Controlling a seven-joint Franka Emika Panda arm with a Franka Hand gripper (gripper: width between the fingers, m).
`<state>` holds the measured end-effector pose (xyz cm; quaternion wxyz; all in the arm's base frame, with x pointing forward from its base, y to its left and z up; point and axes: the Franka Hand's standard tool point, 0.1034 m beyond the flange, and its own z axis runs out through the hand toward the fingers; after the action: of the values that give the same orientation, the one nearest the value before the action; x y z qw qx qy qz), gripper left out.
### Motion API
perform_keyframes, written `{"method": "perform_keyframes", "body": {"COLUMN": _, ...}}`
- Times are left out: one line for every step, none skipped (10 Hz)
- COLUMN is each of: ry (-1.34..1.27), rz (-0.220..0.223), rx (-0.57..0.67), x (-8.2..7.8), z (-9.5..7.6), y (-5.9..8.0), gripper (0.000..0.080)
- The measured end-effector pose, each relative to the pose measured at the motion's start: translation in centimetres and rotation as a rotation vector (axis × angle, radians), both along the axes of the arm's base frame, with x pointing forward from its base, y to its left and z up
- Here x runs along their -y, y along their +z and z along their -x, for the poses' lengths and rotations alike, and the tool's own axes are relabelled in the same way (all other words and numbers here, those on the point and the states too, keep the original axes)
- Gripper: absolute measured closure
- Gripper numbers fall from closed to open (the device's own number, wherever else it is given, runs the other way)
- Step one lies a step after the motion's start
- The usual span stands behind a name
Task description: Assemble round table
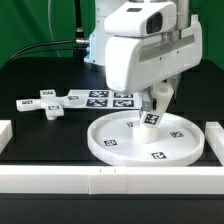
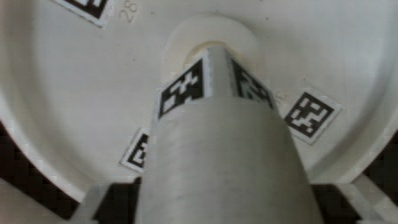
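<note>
The large rimmed round disc (image 1: 147,140) lies on the black table at the front, and it fills the wrist view (image 2: 71,100). The short cylinder leg (image 1: 152,112) is held tilted at the disc's middle, tags on its side. In the wrist view the leg (image 2: 210,130) runs from between my fingers to the disc. My gripper (image 1: 157,96) is shut on the leg's upper part; dark pads (image 2: 111,200) press on both of its sides. The flat cross-shaped piece (image 1: 48,102) lies on the table at the exterior view's left.
The marker board (image 1: 108,98) lies behind the disc. Long white border rails run along the front edge (image 1: 110,180) and stand at both sides (image 1: 214,135). A green backdrop hangs behind the table.
</note>
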<state>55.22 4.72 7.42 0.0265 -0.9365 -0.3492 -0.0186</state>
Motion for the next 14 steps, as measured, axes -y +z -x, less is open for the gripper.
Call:
{"method": "perform_keyframes", "body": {"ry": -0.110, "rz": -0.017, "rx": 0.009, "x": 0.3, "z": 0.0, "y": 0.1, "gripper": 0.0393}}
{"method": "perform_keyframes", "body": {"ry": -0.224, "rz": -0.034, "rx": 0.019, "x": 0.6, "z": 0.2, "y": 0.0, "gripper": 0.0393}}
{"method": "perform_keyframes", "body": {"ry": -0.304, "rz": -0.047, "rx": 0.039, "x": 0.8, "z": 0.3, "y": 0.0, "gripper": 0.0393}}
{"method": "perform_keyframes", "body": {"ry": -0.382, "rz": -0.060, "rx": 0.061, "x": 1.0, "z": 0.3, "y": 0.1, "gripper": 0.0393}}
{"method": "perform_keyframes", "body": {"ry": -0.490, "rz": -0.075, "rx": 0.103, "x": 1.1, "z": 0.4, "y": 0.1, "gripper": 0.0393}}
{"method": "perform_keyframes", "body": {"ry": -0.557, "rz": -0.083, "rx": 0.135, "x": 1.1, "z": 0.6, "y": 0.1, "gripper": 0.0393}}
{"method": "perform_keyframes", "body": {"ry": -0.608, "rz": -0.090, "rx": 0.133, "x": 1.1, "z": 0.6, "y": 0.1, "gripper": 0.0393}}
{"method": "perform_keyframes", "body": {"ry": -0.688, "rz": -0.101, "rx": 0.126, "x": 1.1, "z": 0.5, "y": 0.1, "gripper": 0.0393}}
{"method": "perform_keyframes", "body": {"ry": -0.735, "rz": -0.105, "rx": 0.123, "x": 1.2, "z": 0.5, "y": 0.2, "gripper": 0.0393}}
{"method": "perform_keyframes", "body": {"ry": -0.805, "rz": -0.113, "rx": 0.116, "x": 1.4, "z": 0.5, "y": 0.2, "gripper": 0.0393}}
{"method": "perform_keyframes", "body": {"ry": -0.908, "rz": -0.124, "rx": 0.103, "x": 1.7, "z": 0.5, "y": 0.2, "gripper": 0.0393}}
{"method": "perform_keyframes", "body": {"ry": -0.978, "rz": -0.134, "rx": 0.095, "x": 1.8, "z": 0.6, "y": 0.1, "gripper": 0.0393}}
{"method": "perform_keyframes", "body": {"ry": -1.082, "rz": -0.150, "rx": 0.084, "x": 2.0, "z": 0.5, "y": 0.2, "gripper": 0.0393}}
{"method": "perform_keyframes", "body": {"ry": -1.166, "rz": -0.162, "rx": 0.073, "x": 1.8, "z": 0.6, "y": 0.2, "gripper": 0.0393}}
